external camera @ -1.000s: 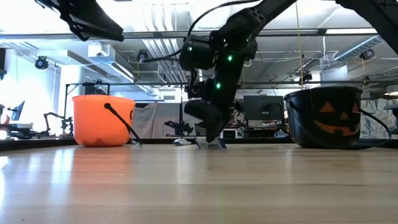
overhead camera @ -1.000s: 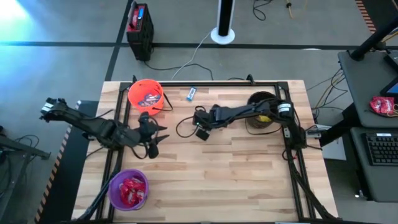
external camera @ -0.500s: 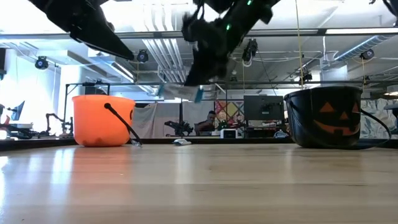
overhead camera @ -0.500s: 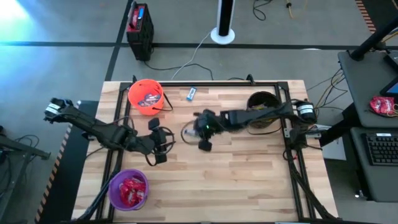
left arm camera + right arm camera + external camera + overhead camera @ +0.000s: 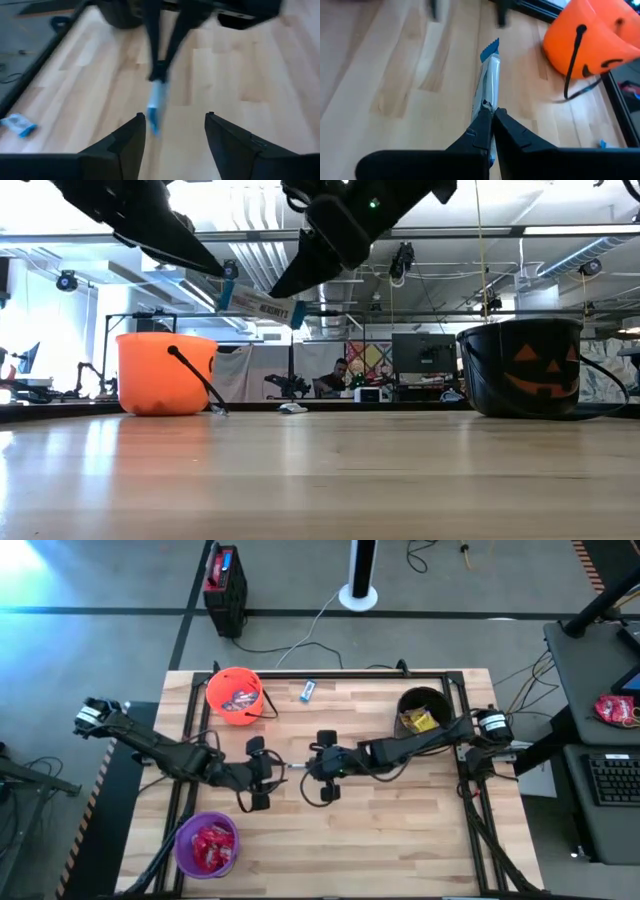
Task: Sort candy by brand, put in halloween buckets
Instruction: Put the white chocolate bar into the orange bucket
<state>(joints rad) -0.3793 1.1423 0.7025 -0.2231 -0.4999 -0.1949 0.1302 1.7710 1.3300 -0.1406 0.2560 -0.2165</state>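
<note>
A blue-and-white candy packet [image 5: 490,75] hangs in the air over the table's middle, with my right gripper [image 5: 491,112] shut on it. My left gripper [image 5: 175,125] stands open facing it. The packet's free end [image 5: 152,120] reaches in between the left fingers, close to one of them; whether it touches I cannot tell. In the high view the two grippers [image 5: 272,772] [image 5: 302,766] meet tip to tip. The orange bucket [image 5: 235,695] stands at the far left. The black bucket [image 5: 422,718] with yellow candy is at the far right. The purple bucket [image 5: 208,843] with red candy is near left. My right gripper pinches one end of the blue-and-white packet [image 5: 487,106] between its two fingertips. The fingers slant down from the table's right side and lie along the packet. The packet sticks out past the fingertips toward the left gripper, lifted clear of the table [image 5: 262,305].
Another blue-and-white candy [image 5: 308,690] lies on the table at the far edge, between the orange and black buckets. A dark frame rail [image 5: 340,674] runs along the table's far edge. Bare wood [image 5: 380,840] fills the near right.
My right gripper has risen from the table with the blue-and-white packet and carried it toward the left gripper. It has tipped from pointing down to slanting. The packet is now lifted clear. My left gripper has moved toward the table's right, up to the packet.
</note>
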